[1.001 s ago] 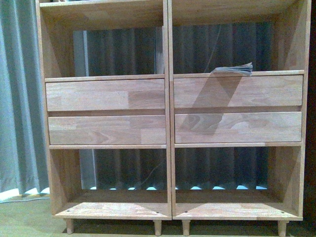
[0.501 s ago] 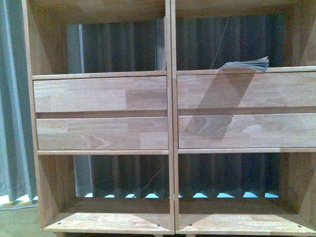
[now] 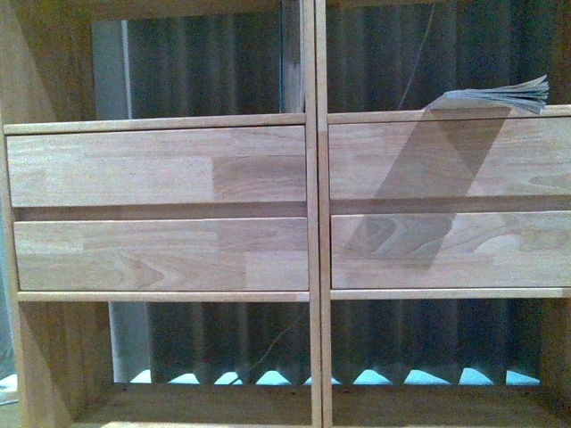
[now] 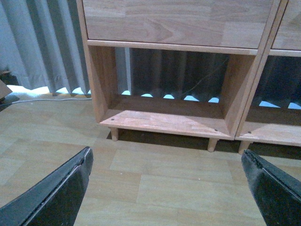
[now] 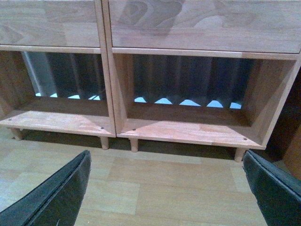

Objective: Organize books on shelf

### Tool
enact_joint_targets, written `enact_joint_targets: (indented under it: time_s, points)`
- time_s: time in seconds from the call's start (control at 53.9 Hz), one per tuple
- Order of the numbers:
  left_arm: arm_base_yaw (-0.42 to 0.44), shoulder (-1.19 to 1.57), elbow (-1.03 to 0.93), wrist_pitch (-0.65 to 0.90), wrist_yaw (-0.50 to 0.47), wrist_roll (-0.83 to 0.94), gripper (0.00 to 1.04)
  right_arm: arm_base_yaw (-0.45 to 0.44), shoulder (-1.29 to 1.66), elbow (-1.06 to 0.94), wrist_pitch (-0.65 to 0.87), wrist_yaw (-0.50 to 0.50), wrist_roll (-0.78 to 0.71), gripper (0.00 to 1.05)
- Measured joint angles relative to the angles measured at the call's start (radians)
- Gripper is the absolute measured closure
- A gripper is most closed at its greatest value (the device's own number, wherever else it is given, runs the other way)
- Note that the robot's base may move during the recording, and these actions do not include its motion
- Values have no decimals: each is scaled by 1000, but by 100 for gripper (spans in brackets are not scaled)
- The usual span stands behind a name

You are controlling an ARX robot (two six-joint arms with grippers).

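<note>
Grey curtain (image 3: 223,80) behind. Book (image 3: 495,96) lies flat in the shelf's (image 3: 161,165) right column, on the board above the drawers (image 3: 446,160), pages fanned. Left gripper (image 4: 165,155) and right gripper (image 5: 164,157) low over floor (image 4: 47,122), jaws wide apart, empty.

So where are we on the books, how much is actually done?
Done: nothing clearly. One book lies flat on the shelf, above the right drawers, pages fanned, not stood up. In hand: nothing; the left end effector and right end effector are open and empty, facing the bottom compartments. Left: grasp that book and place it properly; no other book is clearly visible.
</note>
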State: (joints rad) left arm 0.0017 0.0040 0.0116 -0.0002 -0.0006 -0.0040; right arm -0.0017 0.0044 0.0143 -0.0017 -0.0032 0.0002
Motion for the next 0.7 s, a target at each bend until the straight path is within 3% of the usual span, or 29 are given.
enact_joint_targets:
  time_s: [0.705]
  points:
    - [0, 0, 0, 0, 0, 0, 7, 0, 0, 0, 0, 0, 0, 7]
